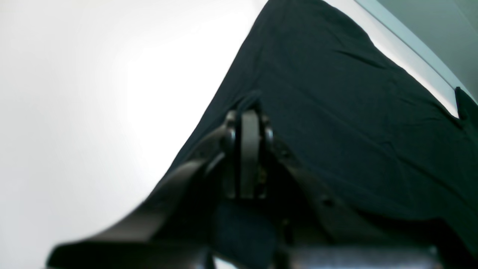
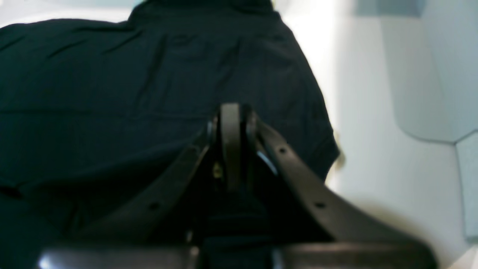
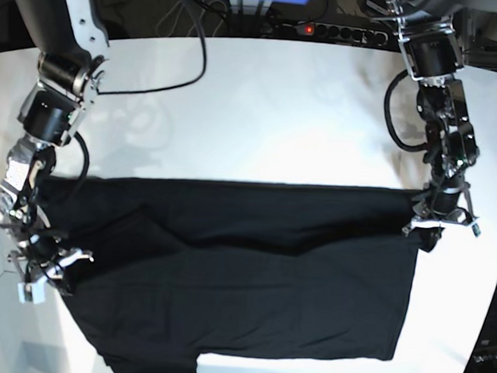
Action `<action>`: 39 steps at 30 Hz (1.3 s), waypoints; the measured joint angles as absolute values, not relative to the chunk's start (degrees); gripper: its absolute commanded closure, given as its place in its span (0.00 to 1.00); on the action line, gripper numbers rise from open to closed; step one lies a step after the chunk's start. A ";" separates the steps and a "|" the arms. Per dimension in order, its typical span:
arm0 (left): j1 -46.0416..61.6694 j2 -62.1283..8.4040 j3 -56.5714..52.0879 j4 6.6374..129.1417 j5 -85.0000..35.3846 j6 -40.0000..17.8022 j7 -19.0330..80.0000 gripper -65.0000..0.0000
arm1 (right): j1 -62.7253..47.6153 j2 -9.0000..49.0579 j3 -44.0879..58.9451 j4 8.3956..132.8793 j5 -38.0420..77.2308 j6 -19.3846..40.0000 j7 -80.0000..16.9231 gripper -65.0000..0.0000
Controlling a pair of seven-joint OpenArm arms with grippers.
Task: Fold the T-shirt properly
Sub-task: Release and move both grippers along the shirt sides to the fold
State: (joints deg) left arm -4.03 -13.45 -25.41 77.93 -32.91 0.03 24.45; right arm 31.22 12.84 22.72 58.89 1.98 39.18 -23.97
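- Mid-fold on the white counter [image 3: 262, 111]: the T-shirt [image 3: 242, 271], black and spread wide, fills the lower half of the base view, its upper edge running as a straight doubled line from left to right and its lower part reaching the bottom edge of the frame.
- Your left end effector [image 3: 421, 222], at the right of the base view, is clenched on the T-shirt's upper right corner; the left wrist view shows a nub of black cloth pinched up between its closed jaws.
- Your right end effector [image 3: 51, 267], at the lower left of the base view, is clenched too, and sits on the cloth at the shirt's left edge; the right wrist view shows the jaws together against dark fabric, though blur keeps you from telling how much cloth is caught.
- By the look of it, you are in the middle of carrying a fold across with both corners held. The next move likely calls for keeping both ends level and taut, so the carried edge lands parallel to the edge beneath and no slack bunches in the middle.
- Only the base view gives you the whole outline: the long straight fold line, the wrinkles running across the middle, the shirt's bottom edge near the counter's front.
- Only the wrist views give you the grips themselves: the left wrist view shows the pinched cloth and bare counter to its left; the right wrist view shows the shirt's rounded edge falling away to the right of the jaws.
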 measured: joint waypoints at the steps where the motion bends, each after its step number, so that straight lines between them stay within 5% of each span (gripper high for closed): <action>1: -4.03 -13.45 -25.47 77.93 -32.93 0.03 24.45 1.00 | 31.38 12.75 21.93 58.89 2.00 39.18 -23.92 1.00; 23: -6.59 -13.45 -25.67 76.20 -33.10 0.03 24.53 1.00 | 31.38 12.58 20.34 58.87 1.98 39.16 -24.38 1.00; 31: -7.81 -13.52 -25.71 76.14 -32.99 0.03 24.67 0.99 | 31.35 12.86 20.34 58.87 1.98 39.18 -24.40 0.66; 35: -8.71 -15.62 -25.52 72.01 -32.84 0.45 25.06 0.81 | 31.33 13.04 20.34 58.87 1.98 39.16 -24.36 0.51; 39: -9.43 -15.59 -25.71 71.94 -33.32 0.43 24.84 0.69 | 31.18 13.63 20.34 58.87 2.00 39.16 -24.34 0.49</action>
